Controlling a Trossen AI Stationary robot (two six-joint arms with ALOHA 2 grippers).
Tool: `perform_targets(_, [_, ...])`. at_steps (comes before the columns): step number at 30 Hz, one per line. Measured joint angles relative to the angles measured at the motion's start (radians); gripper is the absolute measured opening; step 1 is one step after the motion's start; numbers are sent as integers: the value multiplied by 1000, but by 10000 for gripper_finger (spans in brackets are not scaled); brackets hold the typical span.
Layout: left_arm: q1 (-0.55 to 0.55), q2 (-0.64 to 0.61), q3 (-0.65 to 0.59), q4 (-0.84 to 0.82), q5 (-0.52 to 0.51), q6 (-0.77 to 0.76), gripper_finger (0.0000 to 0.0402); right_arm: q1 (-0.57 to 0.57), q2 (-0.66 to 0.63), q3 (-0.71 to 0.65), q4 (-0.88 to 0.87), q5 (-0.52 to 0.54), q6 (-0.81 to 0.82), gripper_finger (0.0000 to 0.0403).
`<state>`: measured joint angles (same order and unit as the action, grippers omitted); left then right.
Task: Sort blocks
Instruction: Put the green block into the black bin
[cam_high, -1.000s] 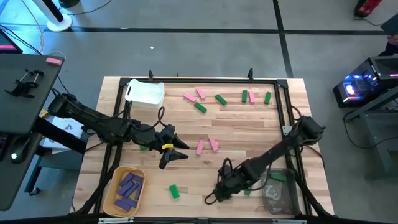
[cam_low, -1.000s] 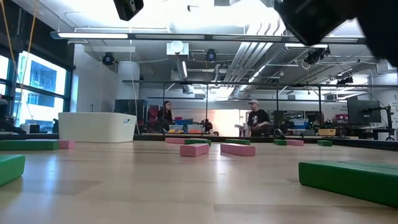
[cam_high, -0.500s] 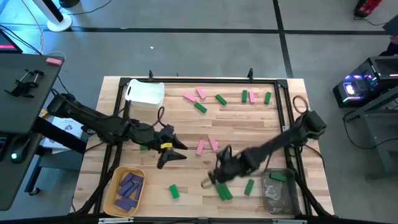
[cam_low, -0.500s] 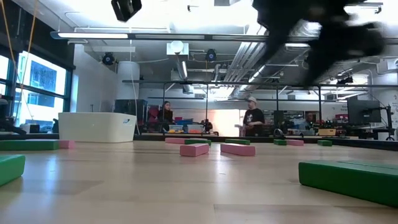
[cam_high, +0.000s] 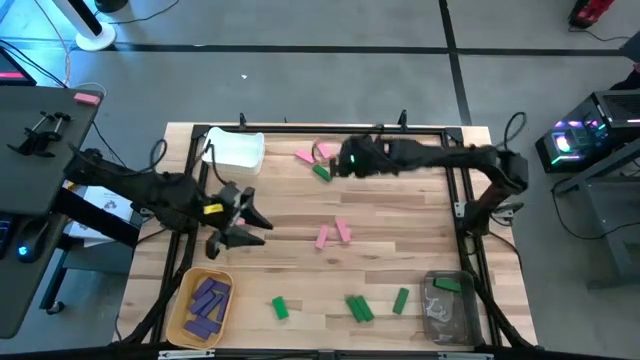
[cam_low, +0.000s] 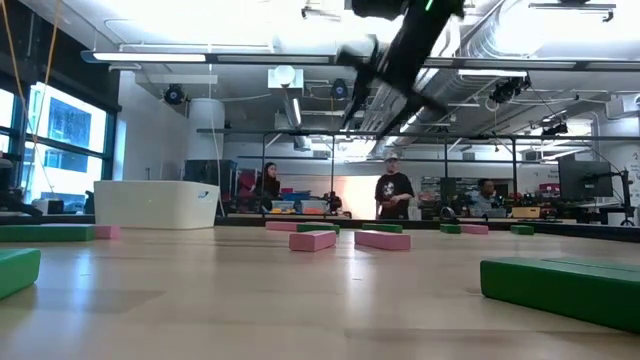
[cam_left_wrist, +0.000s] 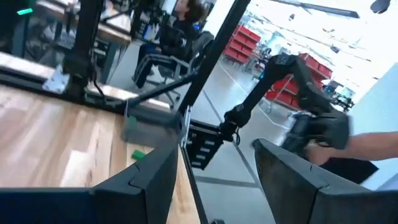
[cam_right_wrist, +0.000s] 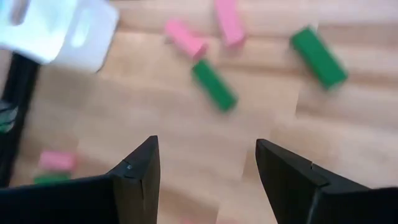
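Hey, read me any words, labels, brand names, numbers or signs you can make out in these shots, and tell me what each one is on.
No text can be read in any view.
The blocks are plain solid colours.
The white bin, yellow bin and clear bin carry no visible label.
Background room signage in the low view is too small to read.

I see a grey concrete floor (cam_high: 300, 90) around the pale wooden table (cam_high: 400, 215). At my two o'clock glows a blue-lit computer case (cam_high: 578, 140); exposed ceiling ducts (cam_low: 400, 110) hang beyond.

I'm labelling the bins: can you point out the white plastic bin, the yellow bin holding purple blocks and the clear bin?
White plastic bin (cam_high: 238, 150): high view, its floor.
Yellow bin (cam_high: 184, 291): high view, its left rim.
Clear bin (cam_high: 447, 318): high view, its floor.
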<state>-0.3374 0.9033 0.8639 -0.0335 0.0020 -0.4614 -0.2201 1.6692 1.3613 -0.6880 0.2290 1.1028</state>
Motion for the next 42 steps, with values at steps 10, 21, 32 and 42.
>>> perform_targets(10, [2,-70,0,-73,-207,78,202,-317,183,0,12,-129,-327,199])
perform_targets(21, [80,-46,0,-75,-483,29,202,-432,307,0,57,-313,-708,199])
perform_targets(32, [203,-37,0,-61,-491,17,202,-413,385,5,42,-303,-763,198])
perform_targets(42, [254,-37,0,-48,-369,20,202,-380,344,-2,-29,-245,-744,49])
